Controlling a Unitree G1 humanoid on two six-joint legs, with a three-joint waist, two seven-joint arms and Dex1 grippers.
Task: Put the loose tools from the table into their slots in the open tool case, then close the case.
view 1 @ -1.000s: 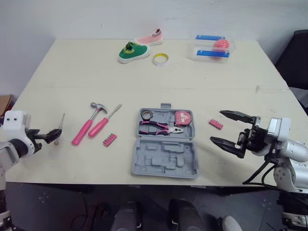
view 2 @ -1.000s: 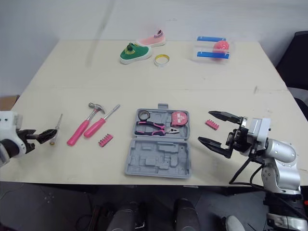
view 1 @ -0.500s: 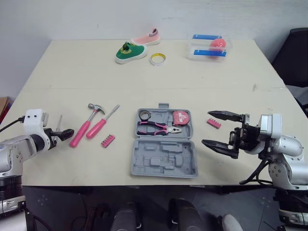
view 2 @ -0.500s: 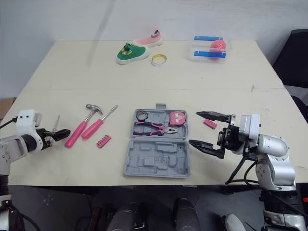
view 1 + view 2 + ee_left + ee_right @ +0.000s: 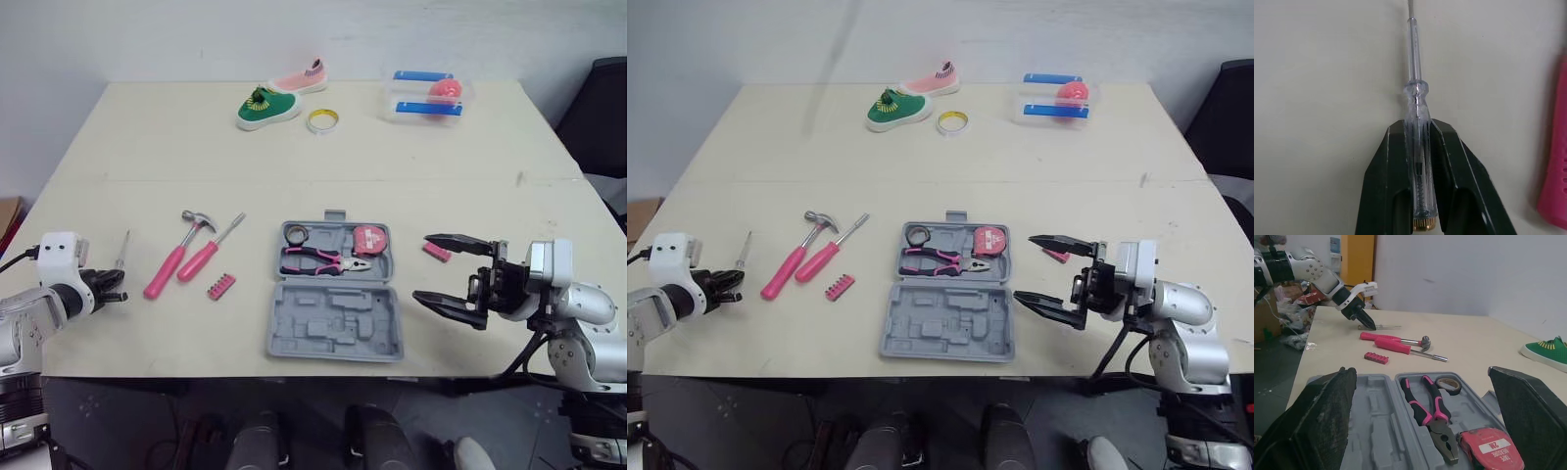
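A clear-handled screwdriver [image 5: 1415,98] lies near the table's left edge, and my left gripper [image 5: 1419,132] is shut on its handle. The shaft [image 5: 122,250] points away from me. The grey tool case [image 5: 333,333] lies open at the front centre, holding pink pliers [image 5: 323,260], a tape measure [image 5: 368,239] and a small tape roll [image 5: 297,233]. Left of it lie a pink hammer [image 5: 181,253], a pink screwdriver [image 5: 210,252] and a pink bit holder [image 5: 222,286]. My right gripper [image 5: 421,266] stands open just right of the case, beside a second bit holder [image 5: 437,252].
At the table's far side sit a green shoe [image 5: 267,105], a pink shoe [image 5: 301,75], a yellow tape ring [image 5: 321,120] and a clear container with blue strips [image 5: 427,95]. The hammer's pink handle [image 5: 1555,161] lies close beside the held screwdriver.
My left gripper has shut on the clear screwdriver's handle. The right gripper has stayed open beside the case. The head camera has shifted a little.
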